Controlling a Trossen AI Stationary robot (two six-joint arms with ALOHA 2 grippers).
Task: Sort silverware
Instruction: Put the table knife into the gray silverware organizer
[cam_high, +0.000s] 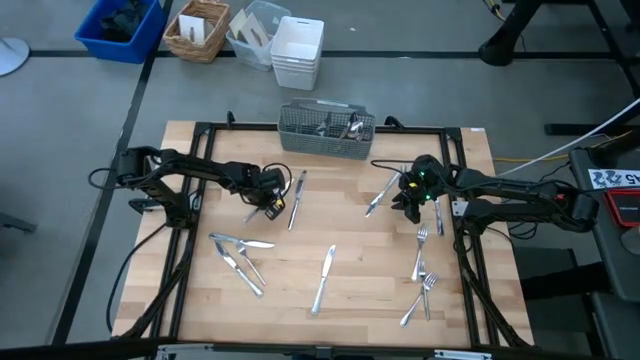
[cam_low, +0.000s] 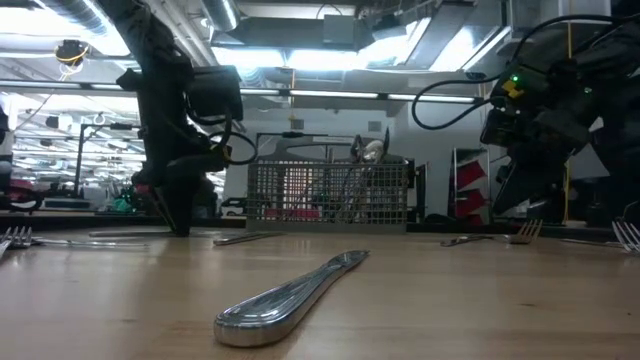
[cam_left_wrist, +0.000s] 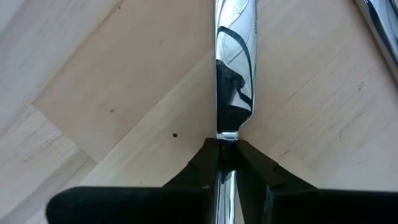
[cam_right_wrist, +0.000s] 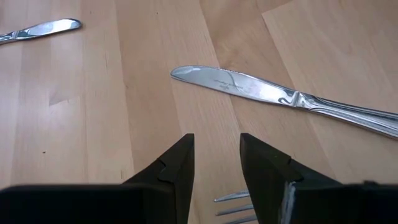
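Observation:
Silver knives and forks lie scattered on the wooden table; a few more pieces stand in the grey mesh caddy (cam_high: 325, 130) at the far edge. My left gripper (cam_high: 270, 203) is left of centre, pointing down, shut on a table knife (cam_left_wrist: 235, 68). A second knife (cam_high: 297, 198) lies just to its right. My right gripper (cam_high: 408, 205) hovers open at right of centre. Fork tines (cam_right_wrist: 233, 202) show between its fingers, and a knife (cam_right_wrist: 280, 93) lies flat ahead of it. My left gripper (cam_left_wrist: 227, 158) pinches the table knife between its two fingers where the blade meets the handle (cam_left_wrist: 227, 138). The fingers come from above, pointing down, and stand across the knife. The blade runs out level over the wood; whether it is lifted clear I cannot tell.
Two knives and a fork lie crossed at the near left (cam_high: 238, 258), and one knife lies near centre (cam_high: 323, 278). Forks are spread along the right side (cam_high: 422, 240) and near right (cam_high: 425, 290). A black frame rims the table (cam_high: 190, 230). Bins stand beyond the far edge (cam_high: 297, 50).

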